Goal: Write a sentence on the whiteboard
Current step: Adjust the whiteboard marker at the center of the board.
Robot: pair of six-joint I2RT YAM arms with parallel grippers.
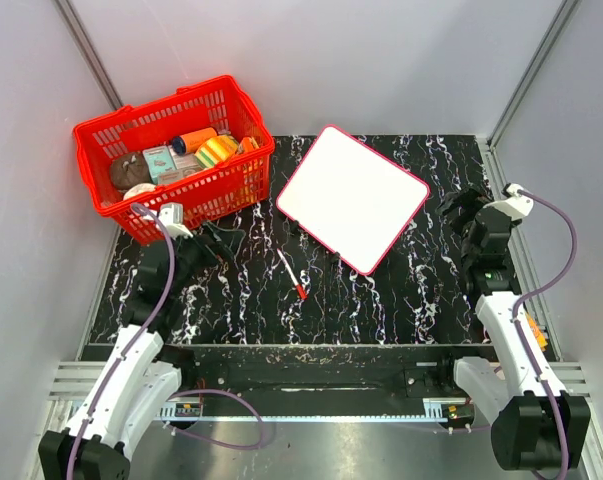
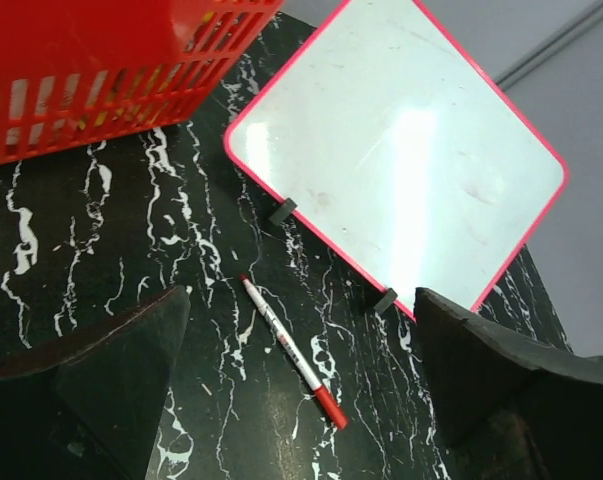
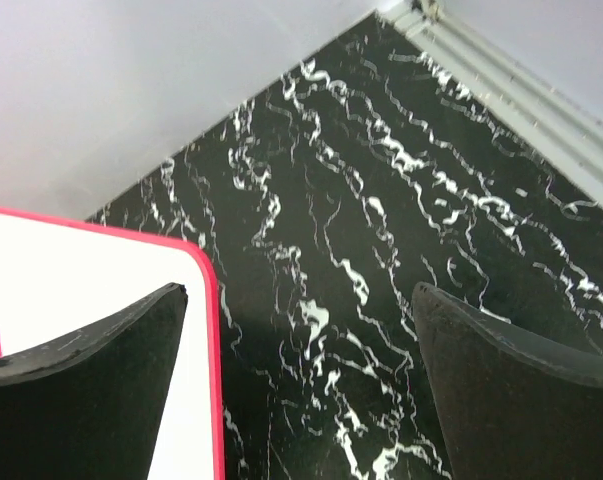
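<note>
The whiteboard [image 1: 353, 197] lies tilted like a diamond on the black marble table, blank; no sentence shows on it. It also fills the upper right of the left wrist view [image 2: 401, 140], and one corner of the whiteboard [image 3: 71, 290] shows in the right wrist view. A white marker with a red cap [image 1: 291, 272] lies on the table below the board's left corner, seen as the marker [image 2: 291, 350] between my left fingers. My left gripper [image 1: 219, 240] is open above the table, left of the marker. My right gripper [image 1: 459, 215] is open beside the board's right corner, holding nothing.
A red basket [image 1: 176, 155] with several small items stands at the back left, close to the left arm; its wall [image 2: 91, 80] shows in the left wrist view. Grey walls enclose the table, and a metal rail [image 3: 521, 90] runs along the right edge.
</note>
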